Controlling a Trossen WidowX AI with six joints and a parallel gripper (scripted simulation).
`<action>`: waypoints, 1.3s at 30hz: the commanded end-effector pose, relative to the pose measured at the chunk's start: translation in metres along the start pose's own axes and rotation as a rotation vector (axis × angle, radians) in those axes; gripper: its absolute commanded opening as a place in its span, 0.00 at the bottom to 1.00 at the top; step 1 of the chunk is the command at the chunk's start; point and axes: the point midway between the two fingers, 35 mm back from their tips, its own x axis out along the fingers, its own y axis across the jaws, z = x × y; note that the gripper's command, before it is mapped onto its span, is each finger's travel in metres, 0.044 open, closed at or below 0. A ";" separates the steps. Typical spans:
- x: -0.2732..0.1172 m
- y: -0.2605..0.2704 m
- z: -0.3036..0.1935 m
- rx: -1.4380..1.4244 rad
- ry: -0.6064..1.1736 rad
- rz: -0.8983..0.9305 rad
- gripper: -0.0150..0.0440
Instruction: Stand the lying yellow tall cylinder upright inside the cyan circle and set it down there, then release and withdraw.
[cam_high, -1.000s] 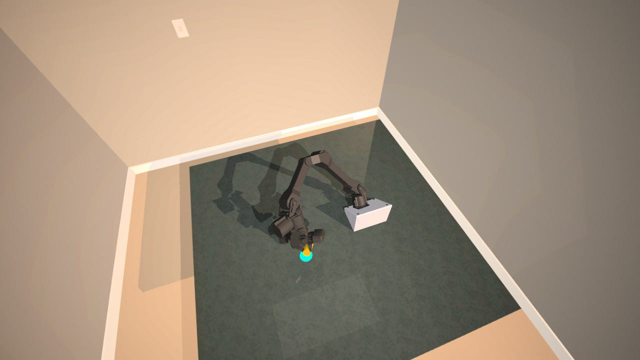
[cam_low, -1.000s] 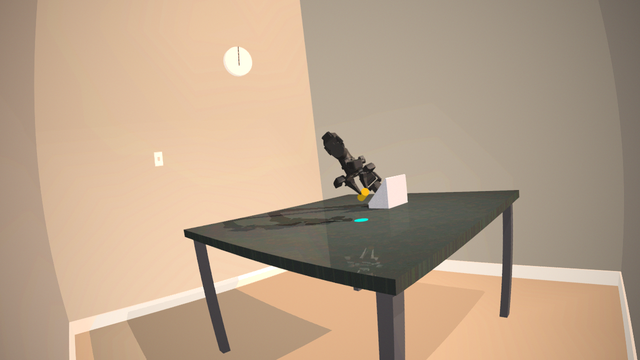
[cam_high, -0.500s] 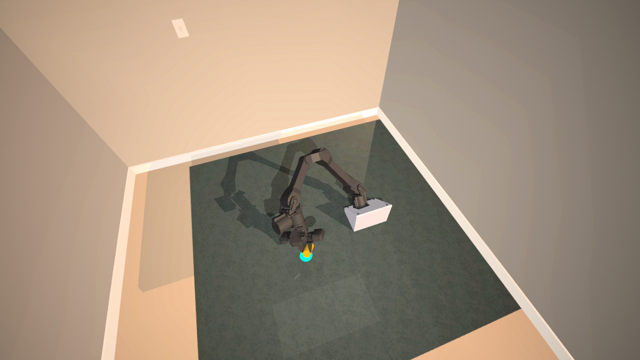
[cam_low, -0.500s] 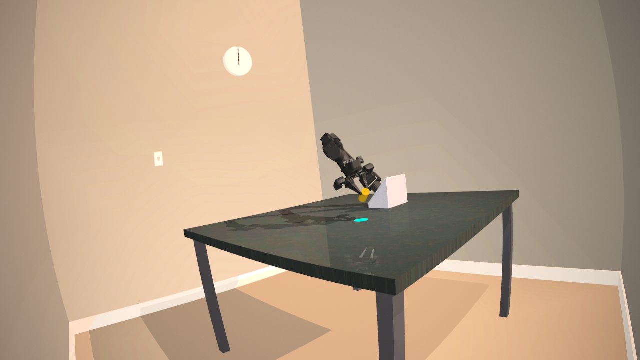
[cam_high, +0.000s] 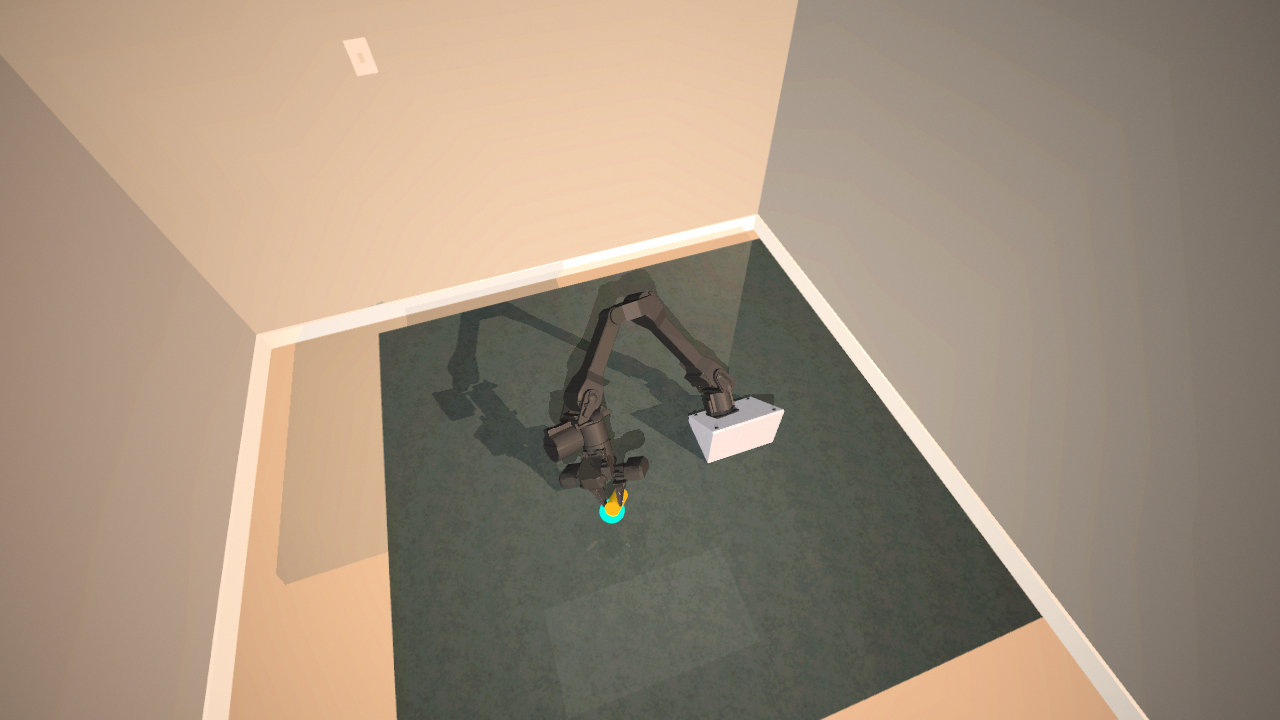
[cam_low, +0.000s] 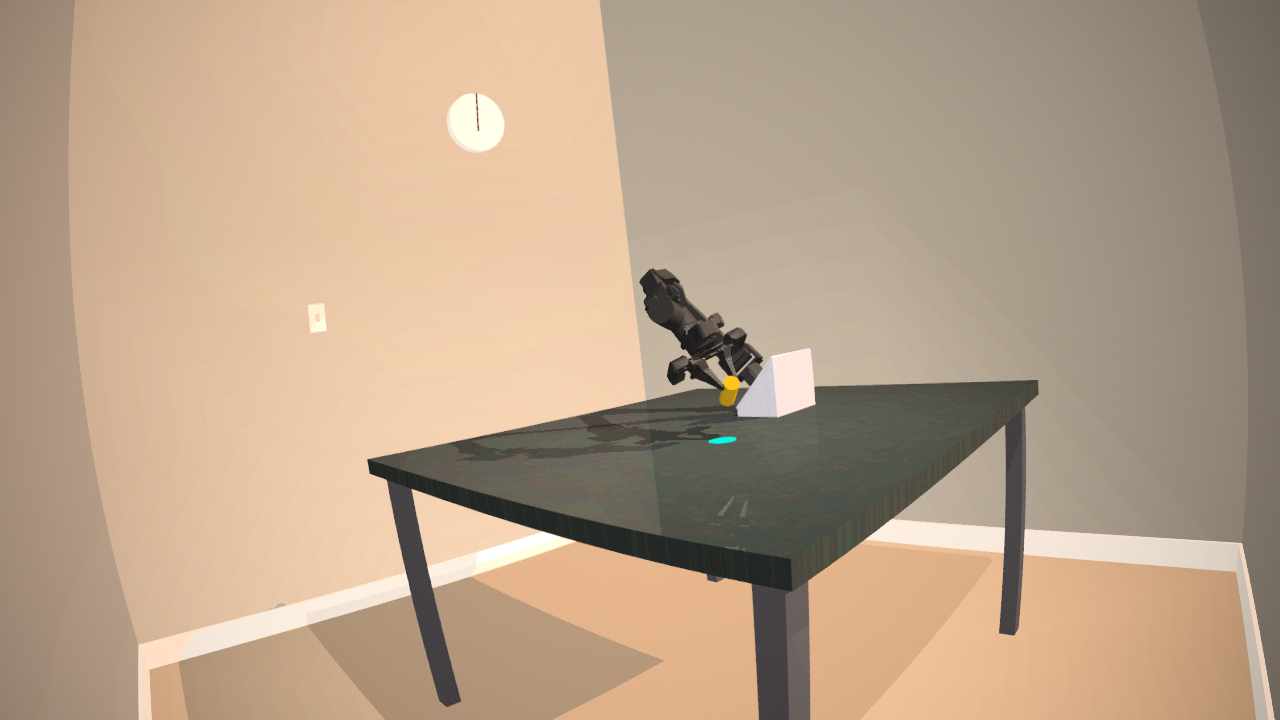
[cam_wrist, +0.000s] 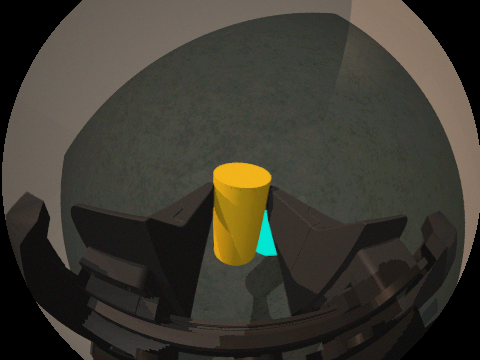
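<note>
The yellow tall cylinder (cam_high: 612, 508) (cam_low: 728, 392) (cam_wrist: 236, 220) is held off the table, tilted a little from upright in the exterior view. My gripper (cam_high: 612, 503) (cam_low: 726, 385) (cam_wrist: 240, 191) is shut on it, one finger on each side. The cyan circle (cam_high: 611, 519) (cam_low: 722, 440) (cam_wrist: 267, 240) lies flat on the table; in the exterior view it shows below the cylinder with a gap between. In the top view the cylinder covers part of the circle. In the wrist view the right finger and the cylinder hide most of it.
The arm's white wedge-shaped base (cam_high: 742, 434) (cam_low: 793, 383) stands on the dark green table (cam_high: 850, 555) (cam_low: 572, 483), beside the held cylinder in the exterior view. The arm arches from the base to the gripper. Its shadow falls across the table.
</note>
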 end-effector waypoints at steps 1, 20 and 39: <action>-0.001 0.001 0.000 -0.004 -0.029 0.008 0.43; -0.002 -0.001 -0.001 -0.019 -0.168 0.022 0.43; -0.007 -0.002 -0.003 -0.045 -0.307 0.020 0.43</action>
